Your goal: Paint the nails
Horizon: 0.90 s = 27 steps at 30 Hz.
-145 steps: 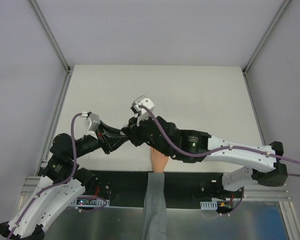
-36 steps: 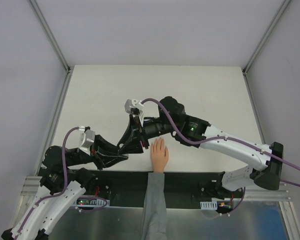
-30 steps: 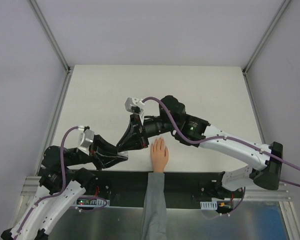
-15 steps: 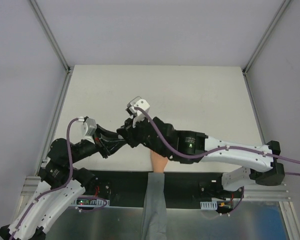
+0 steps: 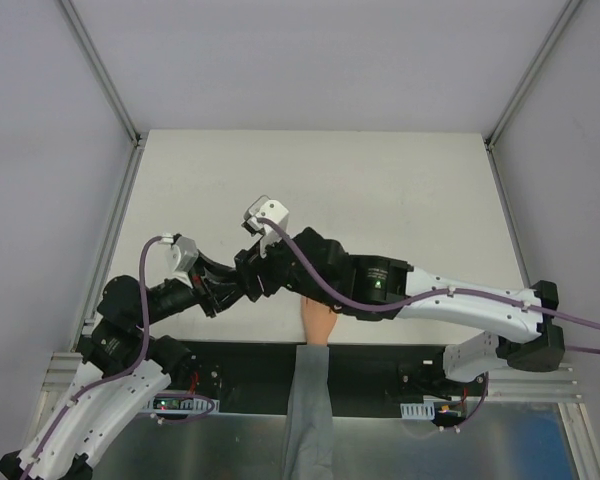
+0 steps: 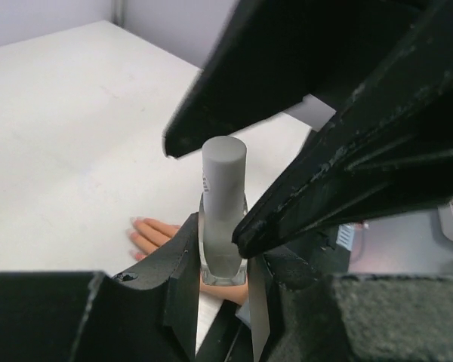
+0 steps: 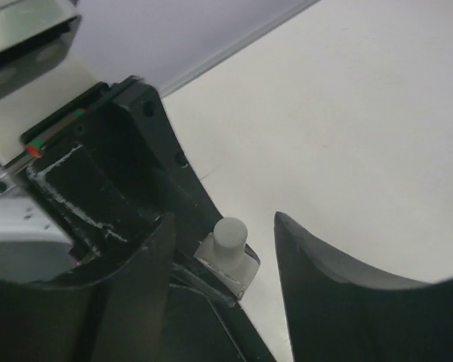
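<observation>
A small clear nail-polish bottle (image 6: 223,253) with a tall grey cap (image 6: 224,177) stands upright, and my left gripper (image 6: 223,275) is shut on its body. My right gripper (image 7: 223,220) hangs open over it, one finger (image 7: 140,279) on each side of the cap (image 7: 229,234), with gaps on both sides. In the top view the two grippers meet at the bottle, left gripper (image 5: 228,287) and right gripper (image 5: 248,275). The peach hand (image 5: 318,322) with its grey sleeve (image 5: 308,410) lies palm down. Its pale nails (image 6: 134,237) show only in the left wrist view; my right arm hides them from above.
The white table (image 5: 380,190) stretches back behind the arms. My right arm (image 5: 380,285) crosses high over the hand's fingers. A black strip (image 5: 380,360) runs along the near edge, and grey walls with metal rails (image 5: 115,200) close in both sides.
My right gripper has opened around the cap. The left arm has moved the bottle a little.
</observation>
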Tool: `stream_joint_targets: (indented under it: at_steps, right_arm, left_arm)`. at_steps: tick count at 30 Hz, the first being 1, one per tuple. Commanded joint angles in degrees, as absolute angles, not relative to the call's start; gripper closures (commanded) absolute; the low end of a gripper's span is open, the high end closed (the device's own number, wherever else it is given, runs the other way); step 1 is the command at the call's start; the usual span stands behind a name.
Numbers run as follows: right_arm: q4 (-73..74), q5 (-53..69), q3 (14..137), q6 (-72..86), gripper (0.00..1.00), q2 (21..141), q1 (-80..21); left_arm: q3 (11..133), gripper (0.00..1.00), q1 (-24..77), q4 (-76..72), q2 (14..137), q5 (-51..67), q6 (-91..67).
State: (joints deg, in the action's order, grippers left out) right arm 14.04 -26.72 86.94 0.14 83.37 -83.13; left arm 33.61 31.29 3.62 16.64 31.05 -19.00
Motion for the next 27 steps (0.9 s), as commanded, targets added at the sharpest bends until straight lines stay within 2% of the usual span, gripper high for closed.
stream_joint_targets:
  at_steps: [1,4,9,12,13,14,15,18,23,24,27]
  right_arm:
    - [13.89,9.56,85.26,-4.92,0.33,78.05,-78.5]
    - [11.44,29.01,82.89,-5.63,0.27,76.38,-73.58]
    - [6.95,42.69,81.21,-3.69,0.28,76.64,-68.21]
    - [3.79,47.18,80.86,-2.03,0.41,77.34,-66.98]
    - [2.74,47.72,80.69,-1.24,0.51,77.78,-66.62]
    - [1.16,48.07,80.51,-0.71,0.55,78.04,-66.45]
    - [0.79,48.6,80.51,-0.27,0.65,78.31,-66.27]
    - [0.26,48.95,80.42,-0.26,0.8,79.27,-66.01]
    - [0.35,48.43,79.54,-0.18,0.92,79.45,-66.01]
    - [0.26,47.82,79.28,-0.18,0.99,79.28,-66.09]
    - [0.26,44.41,77.79,-0.26,0.99,78.05,-66.18]
  left_arm:
    - [33.14,1.0,30.67,-0.26,14.33,40.31,-21.09]
    - [33.75,1.0,30.67,-0.26,14.15,46.64,-22.93]
    - [35.15,1.0,30.67,-0.61,13.98,50.27,-25.75]
    - [35.68,1.0,30.67,-1.14,13.45,50.36,-26.36]
    - [35.77,1.0,30.67,-1.23,13.1,50.27,-26.37]
    - [35.95,1.0,30.67,-1.32,12.92,50.36,-26.54]
    - [36.03,1.0,30.67,-1.41,12.83,50.36,-26.72]
    - [36.38,1.0,30.67,-1.49,12.74,50.01,-26.98]
    - [37.53,1.0,30.67,-1.58,13.01,48.61,-26.72]
    - [37.88,1.0,30.67,-1.67,13.09,47.56,-26.54]
    - [38.23,1.0,30.67,-1.58,13.18,43.96,-25.05]
